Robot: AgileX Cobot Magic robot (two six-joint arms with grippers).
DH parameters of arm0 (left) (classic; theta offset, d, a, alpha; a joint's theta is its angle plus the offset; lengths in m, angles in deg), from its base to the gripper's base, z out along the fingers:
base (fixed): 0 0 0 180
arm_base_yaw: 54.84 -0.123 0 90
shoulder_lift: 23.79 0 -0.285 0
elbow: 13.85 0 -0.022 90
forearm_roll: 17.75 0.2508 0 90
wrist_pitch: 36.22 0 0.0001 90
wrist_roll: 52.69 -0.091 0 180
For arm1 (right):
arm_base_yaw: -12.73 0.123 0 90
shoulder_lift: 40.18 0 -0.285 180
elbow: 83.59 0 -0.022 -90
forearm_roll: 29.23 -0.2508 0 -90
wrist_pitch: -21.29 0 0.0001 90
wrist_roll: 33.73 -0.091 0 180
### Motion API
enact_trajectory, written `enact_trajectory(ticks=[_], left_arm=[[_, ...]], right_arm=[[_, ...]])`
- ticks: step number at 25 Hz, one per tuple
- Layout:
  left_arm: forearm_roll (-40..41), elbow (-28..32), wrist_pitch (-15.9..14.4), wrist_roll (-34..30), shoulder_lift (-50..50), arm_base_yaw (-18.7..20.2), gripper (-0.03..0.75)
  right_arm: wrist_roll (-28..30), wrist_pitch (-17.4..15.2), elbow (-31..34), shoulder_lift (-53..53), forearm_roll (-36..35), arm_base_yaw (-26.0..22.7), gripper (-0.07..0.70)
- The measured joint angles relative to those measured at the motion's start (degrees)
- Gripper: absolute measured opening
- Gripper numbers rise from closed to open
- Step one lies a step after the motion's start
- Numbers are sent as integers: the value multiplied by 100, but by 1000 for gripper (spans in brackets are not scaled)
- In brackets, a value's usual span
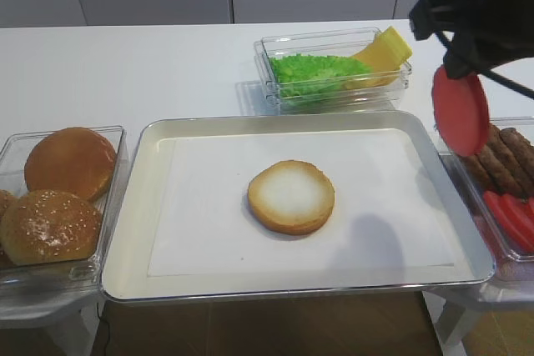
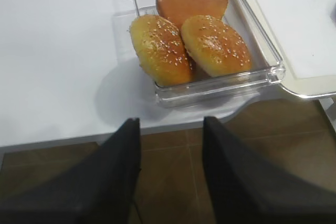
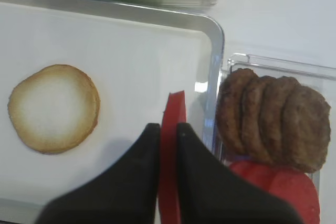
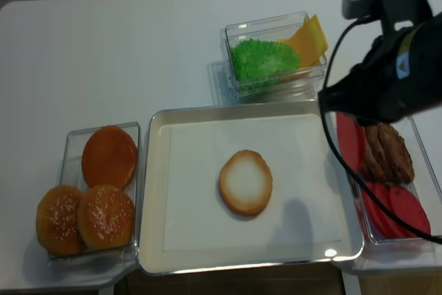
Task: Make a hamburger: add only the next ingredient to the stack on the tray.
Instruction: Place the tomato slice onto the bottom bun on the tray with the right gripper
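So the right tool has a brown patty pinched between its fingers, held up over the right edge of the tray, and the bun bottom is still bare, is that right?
Not quite. The right tool is pinching a red tomato slice, not a brown patty; the right wrist view shows the slice edge-on between the fingers. The rest holds: it hangs over the right edge of the tray, and the bun bottom is bare.

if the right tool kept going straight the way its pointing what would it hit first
Probably the tray's right rim, or the paper just inside it. The right tool, shut on the tomato slice, points along that edge, so the slice would land first. Depth is hard to judge.
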Motion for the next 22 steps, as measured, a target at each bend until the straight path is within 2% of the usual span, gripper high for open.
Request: enact_trajectory(ticks=[4, 11, 17, 22], left_arm=[[0, 0, 0, 0, 0, 0, 299], [0, 0, 0, 0, 0, 0, 299], [0, 0, 0, 0, 0, 0, 299], [0, 0, 0, 0, 0, 0, 299]], right_arm=[[33, 156, -170, -431, 62, 411, 57], [33, 778, -218, -1180, 202, 940, 57], [95, 1147, -218, -1554, 276, 1124, 57], [189, 1293, -218, -1750, 338, 1155, 57]])
